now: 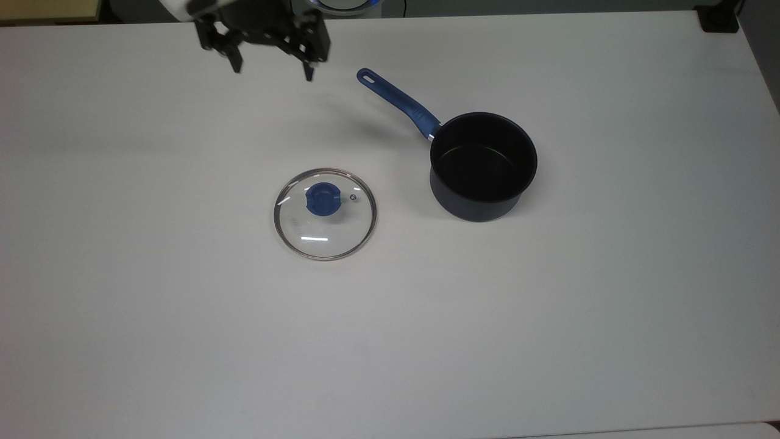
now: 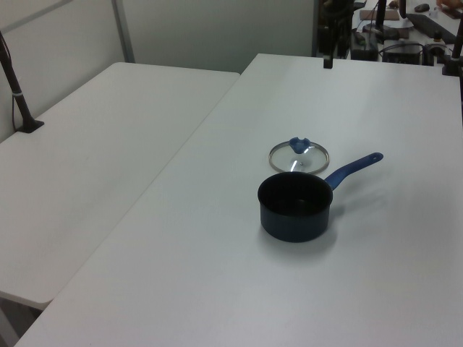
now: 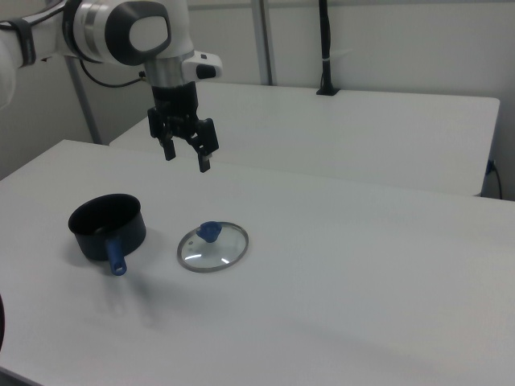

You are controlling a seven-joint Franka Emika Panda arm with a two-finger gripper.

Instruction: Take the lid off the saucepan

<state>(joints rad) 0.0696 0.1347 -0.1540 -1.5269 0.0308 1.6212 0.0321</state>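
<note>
In the top view, the gripper (image 1: 272,68) hangs at the upper left of the frame, its two dark fingers (image 1: 235,61) spread wide with nothing between them. Below it, left of centre, the lid (image 1: 325,214) lies flat on the white table (image 1: 183,317), blue knob (image 1: 322,199) up, well apart from the gripper. To the top view's right, near the lid but not touching it, stands the saucepan (image 1: 483,164), uncovered, its blue handle (image 1: 397,102) pointing to the upper left. In the right view, the gripper (image 3: 186,156) hovers high above the table, behind saucepan (image 3: 106,226) and lid (image 3: 213,246).
</note>
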